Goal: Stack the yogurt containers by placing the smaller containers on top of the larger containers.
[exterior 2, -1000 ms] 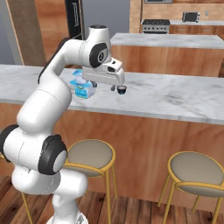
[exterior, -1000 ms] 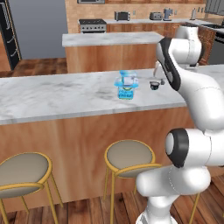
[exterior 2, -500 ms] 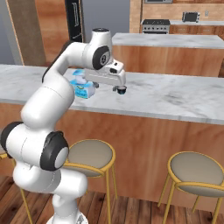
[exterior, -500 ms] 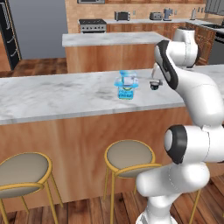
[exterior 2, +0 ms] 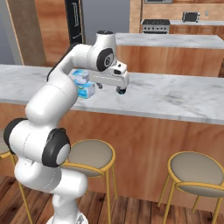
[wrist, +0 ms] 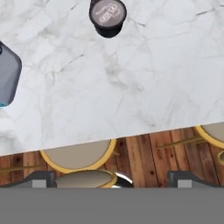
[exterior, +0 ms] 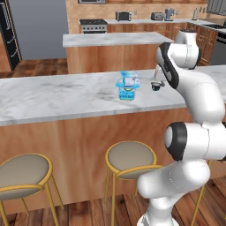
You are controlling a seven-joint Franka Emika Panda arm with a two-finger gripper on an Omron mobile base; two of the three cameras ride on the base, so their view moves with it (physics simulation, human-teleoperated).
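Note:
The smaller container (exterior: 129, 80) sits upright on top of the larger container (exterior: 127, 93), which carries a blue label with a green mark. The stack stands mid-counter, and the right base view shows the smaller container (exterior 2: 80, 76) above the larger container (exterior 2: 86, 91), partly behind my arm. My gripper (exterior 2: 110, 88) hangs just right of the stack, pointing down at the marble, open and empty, clear of both cups. In the hand view the gripper (wrist: 113, 177) has its fingertips (wrist: 43, 178) spread wide, and the stack's edge shows at the far left.
A small dark round pod (wrist: 108, 15) lies on the marble counter (exterior: 57, 95) beyond the gripper. Round yellow-framed stools (exterior: 131, 158) stand below the counter's front edge. A second island (exterior: 110, 39) and a back counter with appliances lie behind.
My arm has shifted slightly to the right, away from the stack. The gripper stayed open and the two stacked cups have not moved.

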